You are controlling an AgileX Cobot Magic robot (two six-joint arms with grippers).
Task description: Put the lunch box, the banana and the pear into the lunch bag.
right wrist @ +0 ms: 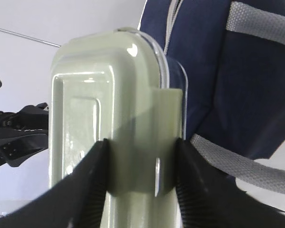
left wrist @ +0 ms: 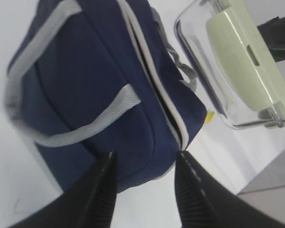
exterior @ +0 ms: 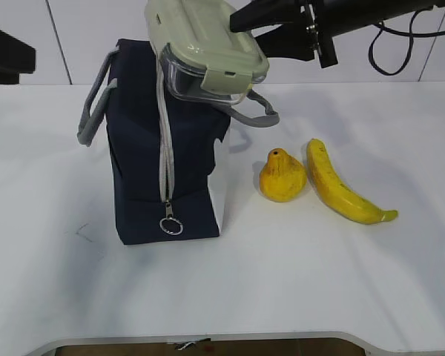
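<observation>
Navy lunch bag (exterior: 163,159) stands on the counter (exterior: 297,274). The right claw (right wrist: 140,178) grips the lunch box (exterior: 208,44) above it; the left claw (left wrist: 145,183) is open. Pear (exterior: 282,176) and banana (exterior: 341,185) wait outside.

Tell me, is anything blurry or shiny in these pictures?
Exterior view: sharp, even light, soft shadows beside the pear and banana. Left wrist view: the near fingers are soft, and the lunch bag is slightly blurred. Right wrist view: bright glare spots on the lunch box lid.
</observation>
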